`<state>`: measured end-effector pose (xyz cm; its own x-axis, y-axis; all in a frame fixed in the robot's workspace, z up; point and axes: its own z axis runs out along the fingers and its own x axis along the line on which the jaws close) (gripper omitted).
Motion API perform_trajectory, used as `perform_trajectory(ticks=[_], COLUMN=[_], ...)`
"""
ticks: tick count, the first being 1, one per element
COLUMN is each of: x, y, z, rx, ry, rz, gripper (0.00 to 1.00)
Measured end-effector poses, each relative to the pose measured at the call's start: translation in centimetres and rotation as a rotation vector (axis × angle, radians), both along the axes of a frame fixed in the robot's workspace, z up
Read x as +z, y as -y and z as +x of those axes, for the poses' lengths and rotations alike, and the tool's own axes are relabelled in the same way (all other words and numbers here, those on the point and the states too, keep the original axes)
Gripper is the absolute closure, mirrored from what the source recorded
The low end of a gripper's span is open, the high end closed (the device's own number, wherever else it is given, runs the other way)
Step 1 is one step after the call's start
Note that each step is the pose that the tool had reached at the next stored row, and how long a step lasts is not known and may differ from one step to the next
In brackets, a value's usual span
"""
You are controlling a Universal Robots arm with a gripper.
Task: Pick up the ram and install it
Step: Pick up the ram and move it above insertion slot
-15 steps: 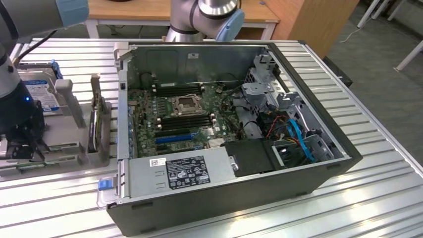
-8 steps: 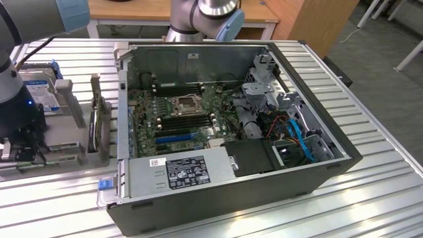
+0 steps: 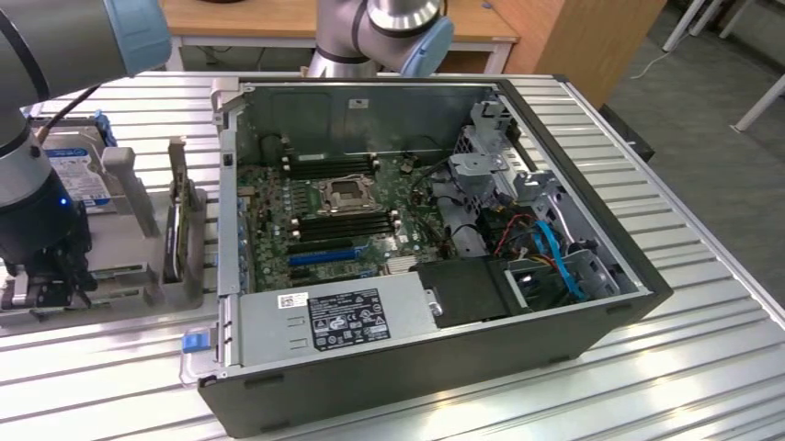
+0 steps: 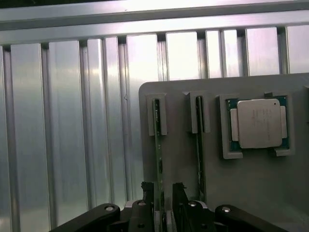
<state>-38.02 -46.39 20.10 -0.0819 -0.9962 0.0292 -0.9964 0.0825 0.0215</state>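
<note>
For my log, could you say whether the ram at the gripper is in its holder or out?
In: the ram stands on edge in the grey holder, the gripper astride it.

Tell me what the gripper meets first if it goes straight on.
Most likely the ram, standing on edge in the grey holder: the open gripper straddles it. How close it is, I cannot tell.

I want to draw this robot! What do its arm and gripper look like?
The arm is a chunky silver-grey metal tube with light blue round joint caps, a black cable and a tiny blue light. Its black gripper has shiny round bolts.
</note>
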Motion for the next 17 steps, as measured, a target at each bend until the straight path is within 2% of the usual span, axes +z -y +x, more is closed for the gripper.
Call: perform_trajectory(ticks=[11,17], x=[-0.13,-0.83], y=[0.0,0.0], z=[0.0,0.0], rx=[0.03,0.03], ry=[0.0001,0.0001], rz=[-0.0001,-0.0003], gripper=[0.7,0.7])
